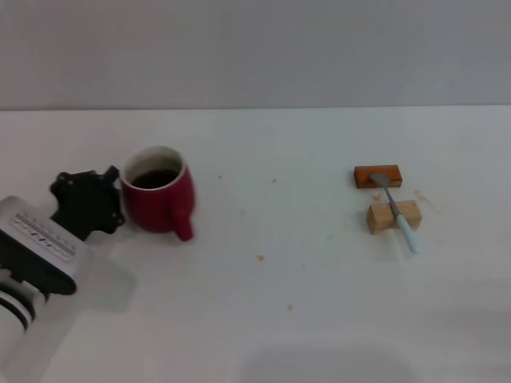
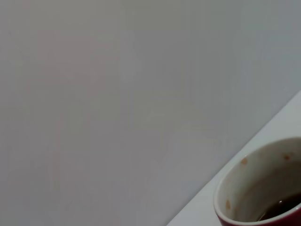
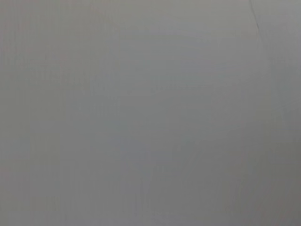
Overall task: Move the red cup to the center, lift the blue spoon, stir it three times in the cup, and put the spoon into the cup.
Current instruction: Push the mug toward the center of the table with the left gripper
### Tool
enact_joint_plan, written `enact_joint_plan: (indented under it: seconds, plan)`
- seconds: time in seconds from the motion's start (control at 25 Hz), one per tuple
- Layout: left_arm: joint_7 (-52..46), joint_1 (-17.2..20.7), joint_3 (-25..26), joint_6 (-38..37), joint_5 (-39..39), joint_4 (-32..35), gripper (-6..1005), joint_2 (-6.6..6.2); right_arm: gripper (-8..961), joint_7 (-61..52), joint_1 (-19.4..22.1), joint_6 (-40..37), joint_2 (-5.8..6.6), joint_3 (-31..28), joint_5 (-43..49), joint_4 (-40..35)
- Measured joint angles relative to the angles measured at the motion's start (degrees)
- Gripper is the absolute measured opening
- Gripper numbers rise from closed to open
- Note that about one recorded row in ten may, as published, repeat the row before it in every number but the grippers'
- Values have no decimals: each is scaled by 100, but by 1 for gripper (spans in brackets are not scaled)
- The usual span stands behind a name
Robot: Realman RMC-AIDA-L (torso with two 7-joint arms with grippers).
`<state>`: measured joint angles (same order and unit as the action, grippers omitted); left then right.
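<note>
The red cup [image 1: 160, 203] stands at the left of the white table, its handle turned toward the front right and dark liquid inside. Its white-lined rim also shows in the left wrist view [image 2: 235, 181]. My left gripper [image 1: 110, 198] is black and sits right against the cup's left side, below rim height. The blue spoon [image 1: 397, 212] lies at the right of the table, its grey bowl on an orange-brown block [image 1: 377, 175] and its pale blue handle across a tan wooden block [image 1: 393, 217]. My right gripper is out of view.
The white table [image 1: 271, 263] carries a few small brown specks between the cup and the blocks. A plain grey wall stands behind the table's far edge. The right wrist view shows only grey surface.
</note>
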<state>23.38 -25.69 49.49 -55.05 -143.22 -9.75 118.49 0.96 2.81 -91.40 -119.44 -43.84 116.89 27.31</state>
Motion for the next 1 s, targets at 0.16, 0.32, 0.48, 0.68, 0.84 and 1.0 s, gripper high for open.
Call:
enact_joint_plan:
  seconds: [0.16, 0.32, 0.48, 0.68, 0.84, 1.0]
  plan:
    - [0, 2, 16, -2, -313, -66, 11, 10, 686, 0, -2, 0, 0, 11, 0, 18]
    - [0, -11, 51, 16, -314, -57, 12, 0, 687, 0, -10, -1, 1, 16, 0, 28]
    - [167, -141, 67, 184, -297, 48, 14, -18, 687, 0, -22, -4, 7, 16, 0, 29]
    - [421, -298, 70, 363, -296, 84, 15, -8, 687, 0, -28, -15, 8, 17, 3, 29]
    - [444, -367, 56, 368, -307, 66, 16, -8, 687, 0, -27, -21, 9, 17, 7, 29]
    - [447, -408, -113, 372, -336, 25, 17, -3, 687, 0, -29, -27, 9, 24, 9, 29]
